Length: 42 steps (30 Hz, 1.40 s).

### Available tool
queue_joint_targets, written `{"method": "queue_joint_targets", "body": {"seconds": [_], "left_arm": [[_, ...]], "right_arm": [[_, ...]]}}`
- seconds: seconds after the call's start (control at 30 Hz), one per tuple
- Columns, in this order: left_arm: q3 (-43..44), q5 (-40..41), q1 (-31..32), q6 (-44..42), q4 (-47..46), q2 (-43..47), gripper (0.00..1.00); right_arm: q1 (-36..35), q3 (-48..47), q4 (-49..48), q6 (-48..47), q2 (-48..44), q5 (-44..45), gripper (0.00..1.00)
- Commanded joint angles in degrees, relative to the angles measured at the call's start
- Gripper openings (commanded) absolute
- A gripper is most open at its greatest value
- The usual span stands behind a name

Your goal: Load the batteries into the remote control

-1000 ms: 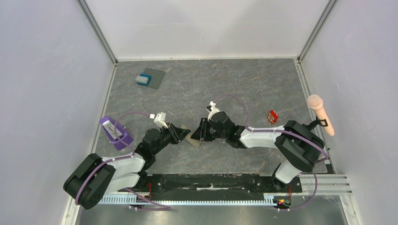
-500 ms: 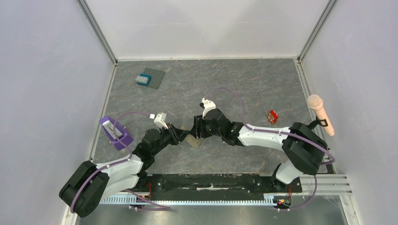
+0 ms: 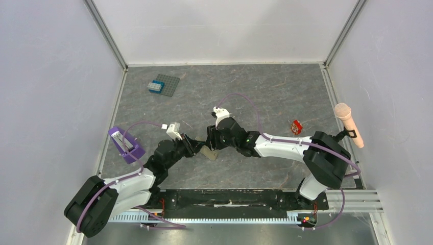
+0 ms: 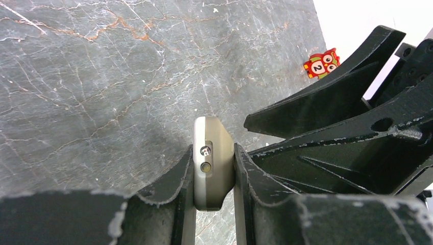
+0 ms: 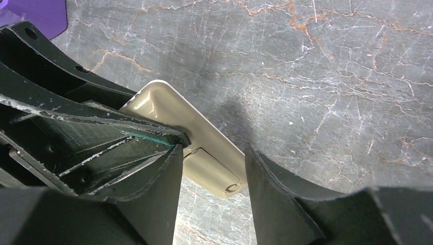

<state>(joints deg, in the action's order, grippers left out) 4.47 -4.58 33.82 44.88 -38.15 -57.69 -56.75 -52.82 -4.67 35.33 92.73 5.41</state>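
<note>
The left gripper [image 4: 213, 155] pinches the remote [image 4: 214, 135] by its front and back at mid-table, while the right gripper [image 5: 212, 155] stands spread, its jaws straddling the remote's back.

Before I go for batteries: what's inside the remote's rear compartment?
Only the tan cover, apparently shut, shows on the remote control, held by the left gripper. The inside is hidden.

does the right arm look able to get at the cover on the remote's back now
Probably yes: the left gripper pinches the remote control by its front and back, but the cover lies bare inside the open right gripper.
</note>
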Motion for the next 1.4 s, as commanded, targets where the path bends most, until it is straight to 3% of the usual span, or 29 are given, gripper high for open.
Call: {"method": "queue_joint_targets", "body": {"seconds": [0.0,0.17,0.63,0.83,1.03,1.2,1.37], "left_arm": [[1.33,-1.26,0.58,-5.44,3.12,0.12,0.02],[1.16,0.06,0.66,-4.80,3.92,0.67,0.02],[1.59,1.06,0.71,-4.45,5.67,1.91,0.02],[1.62,0.33,0.63,-4.45,5.69,1.87,0.02],[1.51,0.71,0.73,-4.70,5.48,2.37,0.02],[1.72,1.87,0.97,-5.91,6.23,3.50,0.02],[3.00,5.12,1.16,-8.66,10.60,5.41,0.02]], "right_arm": [[-1.05,-1.59,1.46,-1.03,2.89,0.94,0.48],[-1.17,-0.57,0.01,-0.46,2.29,0.65,0.33],[-1.80,1.23,-2.10,0.13,1.43,0.23,0.46],[-1.79,0.08,-1.98,5.38,1.40,-1.17,0.50],[-1.78,-7.05,8.94,11.93,4.81,-1.50,0.44],[-1.89,-11.84,18.61,10.78,8.24,4.22,0.36],[-1.87,-13.46,24.81,8.00,9.31,9.27,0.34]]}}
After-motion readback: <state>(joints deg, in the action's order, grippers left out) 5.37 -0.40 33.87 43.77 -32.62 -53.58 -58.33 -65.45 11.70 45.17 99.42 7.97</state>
